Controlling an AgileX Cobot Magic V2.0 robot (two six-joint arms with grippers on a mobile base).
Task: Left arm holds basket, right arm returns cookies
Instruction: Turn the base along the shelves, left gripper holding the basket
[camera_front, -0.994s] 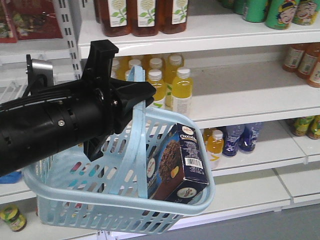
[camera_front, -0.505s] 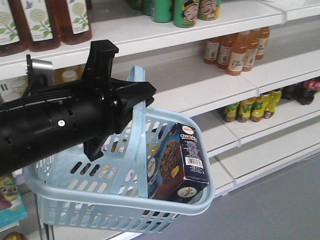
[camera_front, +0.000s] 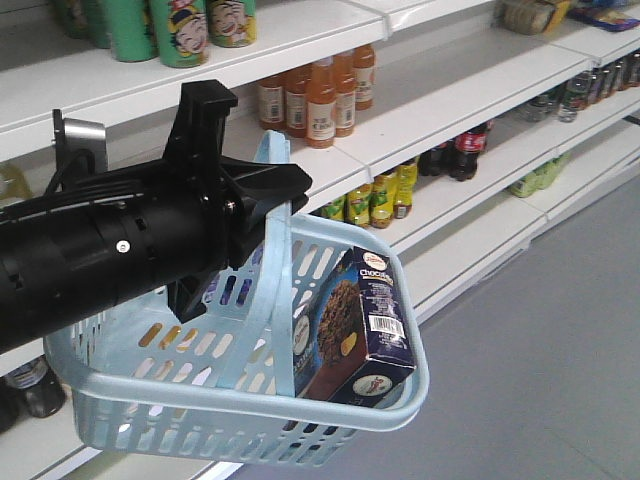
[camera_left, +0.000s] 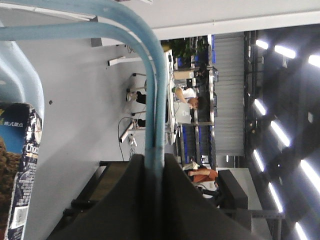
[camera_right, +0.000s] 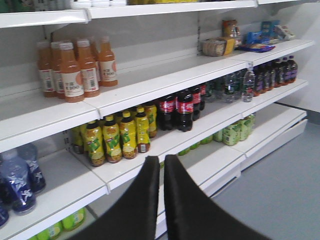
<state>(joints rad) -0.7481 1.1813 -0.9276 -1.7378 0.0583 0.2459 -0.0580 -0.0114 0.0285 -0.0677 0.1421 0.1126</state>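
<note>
Cookies (camera_front: 365, 330) sit upright inside the basket (camera_front: 230, 400), leaning into its corner at about 4 o'clock in the front view, barcode facing us. The left arm (camera_front: 100, 250) reaches in from 9 o'clock, and the left gripper (camera_front: 293, 186) is clamped on the basket's handle (camera_front: 275, 290), so the basket hangs clear of the shelves (camera_front: 440, 120). Behind it at 12 o'clock stand orange bottles (camera_front: 320, 95) (green cans (camera_front: 180, 30) on the shelf above).

Over to the left wrist view: the left gripper (camera_left: 154, 159) pinches the pale blue handle (camera_left: 156, 100) tight between both dark fingers (camera_left: 125, 200), the arch running up toward 12 o'clock. A slice of the cookies (camera_left: 20, 170) shows at 8 o'clock.

Right wrist view now: the right gripper (camera_right: 161, 165) points up from 6 o'clock, its jaws pressed nearly together with nothing between them. Beyond it, yellow-green bottles (camera_right: 115, 137) at 10 o'clock, cola bottles (camera_right: 177, 107) at 12, orange bottles (camera_right: 75, 67) higher left.
</note>
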